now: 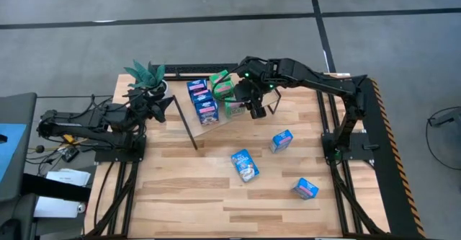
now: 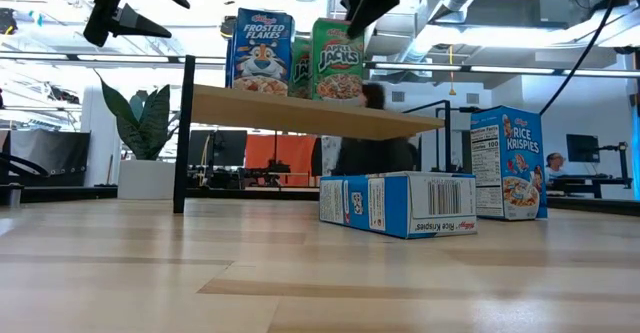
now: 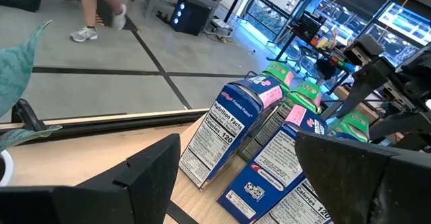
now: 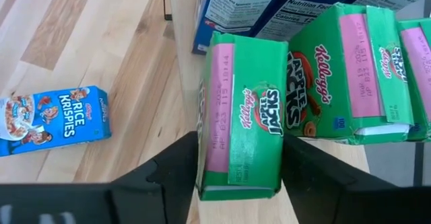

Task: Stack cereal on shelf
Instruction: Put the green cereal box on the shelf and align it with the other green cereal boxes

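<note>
The shelf [image 1: 216, 122], a light tilted board on black rod legs, stands at the table's far middle. On it stand three blue cereal boxes [image 1: 204, 100] and three green ones [image 1: 222, 83]. My right gripper [image 4: 239, 163] is at the shelf's right end, its fingers on either side of a green Apple Jacks box [image 4: 242, 116], which stands upright on the board [image 2: 300, 113] in the low view. My left gripper [image 1: 153, 109] waits open by the shelf's left end, with nothing between its fingers [image 3: 168, 163]. My right gripper has the green box's upper end [image 4: 236, 177] between its two fingers, one finger [image 4: 178, 163] against each of two opposite sides. The fingers come slanting down from the table's right. The box stands upright with its bottom on the shelf board.
Three blue boxes lie loose on the tabletop right of and nearer than the shelf [image 1: 282, 140], [image 1: 245, 165], [image 1: 305, 189]. A potted plant [image 1: 148, 78] stands at the far left, beside the left arm. A person [image 3: 101, 9] walks on the floor beyond the table.
</note>
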{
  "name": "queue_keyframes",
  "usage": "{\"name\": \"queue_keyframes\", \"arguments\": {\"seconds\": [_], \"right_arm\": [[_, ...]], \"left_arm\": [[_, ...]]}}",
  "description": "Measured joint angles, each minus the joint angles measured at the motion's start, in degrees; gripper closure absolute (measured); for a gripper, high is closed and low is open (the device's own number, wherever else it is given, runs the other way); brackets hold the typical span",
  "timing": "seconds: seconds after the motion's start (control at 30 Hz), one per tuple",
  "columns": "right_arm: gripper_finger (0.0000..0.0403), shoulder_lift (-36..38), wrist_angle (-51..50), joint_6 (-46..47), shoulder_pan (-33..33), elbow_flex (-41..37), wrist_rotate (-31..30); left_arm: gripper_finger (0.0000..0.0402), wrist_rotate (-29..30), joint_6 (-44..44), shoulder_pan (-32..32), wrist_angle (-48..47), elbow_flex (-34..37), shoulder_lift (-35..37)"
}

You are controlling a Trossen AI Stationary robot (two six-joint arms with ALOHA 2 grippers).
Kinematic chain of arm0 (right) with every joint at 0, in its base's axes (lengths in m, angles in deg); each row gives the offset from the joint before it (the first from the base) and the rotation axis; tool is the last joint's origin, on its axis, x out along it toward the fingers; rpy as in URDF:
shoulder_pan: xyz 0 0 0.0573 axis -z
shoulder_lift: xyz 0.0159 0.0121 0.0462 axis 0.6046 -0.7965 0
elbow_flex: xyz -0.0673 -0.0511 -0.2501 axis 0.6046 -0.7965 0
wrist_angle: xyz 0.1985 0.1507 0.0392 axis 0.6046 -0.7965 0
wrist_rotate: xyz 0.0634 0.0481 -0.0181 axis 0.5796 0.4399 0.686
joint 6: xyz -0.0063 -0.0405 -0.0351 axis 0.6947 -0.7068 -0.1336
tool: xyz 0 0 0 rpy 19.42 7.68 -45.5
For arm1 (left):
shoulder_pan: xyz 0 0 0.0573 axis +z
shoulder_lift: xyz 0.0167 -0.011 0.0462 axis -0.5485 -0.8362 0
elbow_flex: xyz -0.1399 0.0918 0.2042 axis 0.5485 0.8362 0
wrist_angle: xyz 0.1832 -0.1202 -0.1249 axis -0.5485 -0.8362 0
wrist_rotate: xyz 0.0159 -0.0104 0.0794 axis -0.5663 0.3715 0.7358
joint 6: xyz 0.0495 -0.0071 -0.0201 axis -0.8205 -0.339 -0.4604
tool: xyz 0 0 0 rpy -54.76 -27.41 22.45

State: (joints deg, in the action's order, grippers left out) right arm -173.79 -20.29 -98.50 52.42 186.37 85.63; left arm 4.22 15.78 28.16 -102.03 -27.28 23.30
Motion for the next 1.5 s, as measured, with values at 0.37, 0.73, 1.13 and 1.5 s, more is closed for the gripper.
{"name": "queue_keyframes", "arguments": {"seconds": [0.37,0.73,1.13,1.5], "right_arm": [[0.0158,0.0,1.1,3.2,1.4,0.0,-0.3],[0.0106,0.0,-2.4,4.0,1.5,2.6,-2.8],[0.0122,0.2,-18.9,8.6,1.2,11.4,-3.1],[0.0233,6.9,-27.7,12.5,7.6,5.7,21.3]], "left_arm": [[0.0119,0.0,0.0,0.0,0.0,0.0,0.0],[0.0119,0.0,0.0,0.0,0.0,0.0,0.0],[0.0119,0.3,-0.4,0.0,0.0,0.0,0.0],[0.0119,2.0,-1.3,0.0,0.0,0.0,0.0]]}}
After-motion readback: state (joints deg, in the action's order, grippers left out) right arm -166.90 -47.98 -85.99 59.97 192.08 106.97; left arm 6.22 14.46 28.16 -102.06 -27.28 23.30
